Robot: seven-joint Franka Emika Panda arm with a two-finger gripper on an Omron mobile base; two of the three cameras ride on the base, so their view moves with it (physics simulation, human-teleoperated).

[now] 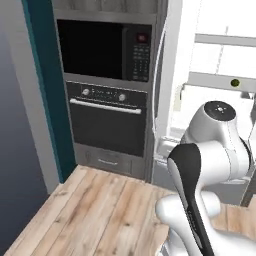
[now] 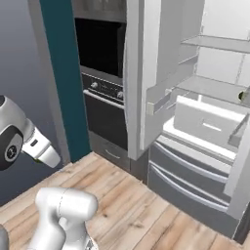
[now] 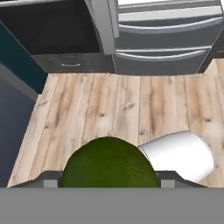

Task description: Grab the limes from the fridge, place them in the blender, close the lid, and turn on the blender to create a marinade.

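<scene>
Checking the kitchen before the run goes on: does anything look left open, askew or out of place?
The fridge stands wide open, with its white drawer pushed in. One lime sits on a shelf inside; another lime is held in the end effector above the wooden floor. Nothing is spilled or damaged.

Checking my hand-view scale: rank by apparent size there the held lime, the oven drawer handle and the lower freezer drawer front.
1. Lime in the end effector: largest, but only because it sits against the camera.
2. Lower freezer drawer front.
3. Oven drawer handle: smallest.

Matt green lime (image 3: 108,162), pale wood-plank floor (image 3: 131,105)
</scene>
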